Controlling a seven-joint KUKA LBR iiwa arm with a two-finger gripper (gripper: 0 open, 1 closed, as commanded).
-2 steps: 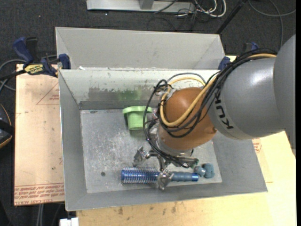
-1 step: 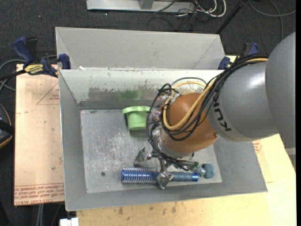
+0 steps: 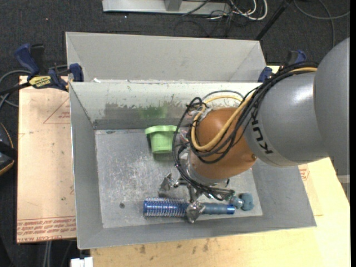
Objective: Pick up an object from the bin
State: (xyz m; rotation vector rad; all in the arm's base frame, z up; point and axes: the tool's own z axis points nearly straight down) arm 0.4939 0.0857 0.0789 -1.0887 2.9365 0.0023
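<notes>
Hairbrush (image 3: 164, 207), blue with a coiled bristle head, lies along the bin's (image 3: 122, 171) near wall, handle pointing right. My gripper (image 3: 192, 209) sits low over its middle; whether it is released or clenched I cannot tell. Farther back, beside my wrist (image 3: 222, 143), rests a green cup (image 3: 161, 138).

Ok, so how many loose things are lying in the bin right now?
2. A green cup lies near the back wall; a blue hairbrush lies along the front wall. The arm covers the bin's right part, so more may be hidden.
</notes>
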